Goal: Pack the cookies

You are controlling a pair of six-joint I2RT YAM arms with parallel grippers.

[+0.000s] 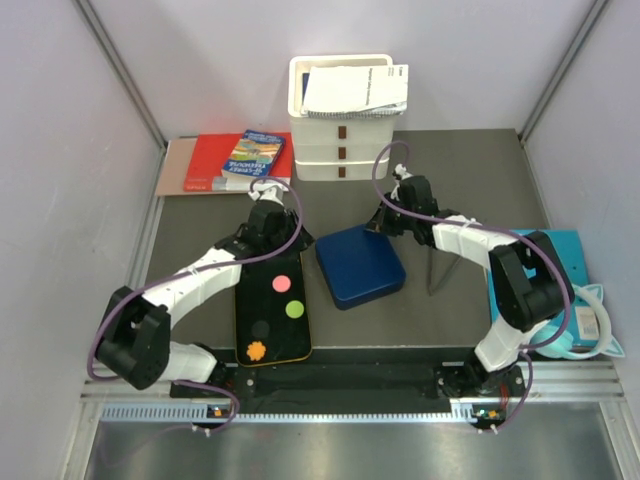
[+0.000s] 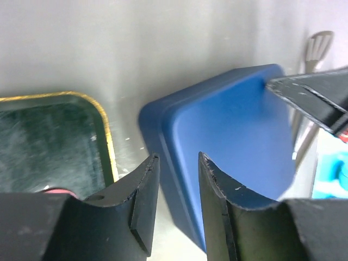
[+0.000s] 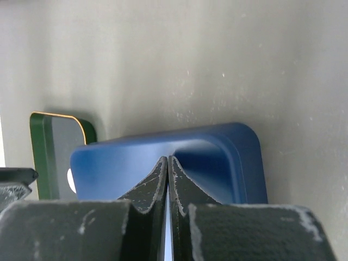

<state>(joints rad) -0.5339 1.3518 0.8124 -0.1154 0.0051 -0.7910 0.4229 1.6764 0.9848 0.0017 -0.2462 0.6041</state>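
four small flat toy cookies, pink, green, black and orange [image 1: 281, 283], lie on the black gold-rimmed tray [image 1: 237, 320], left of and in front of my left claw [image 2: 176, 157]. that claw is spread beside the blue rounded-square tin [image 2: 234, 125]. my right claw [image 3: 167, 159] is pressed onto the tin's rim, i guess to steady it for packing.

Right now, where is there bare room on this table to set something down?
Free: dark tabletop in front of the red and blue books, and right rear beside the white stacked bins. Mid-table is crowded: left end effector and right end effector meet at the blue square box beside the black cookie tray.
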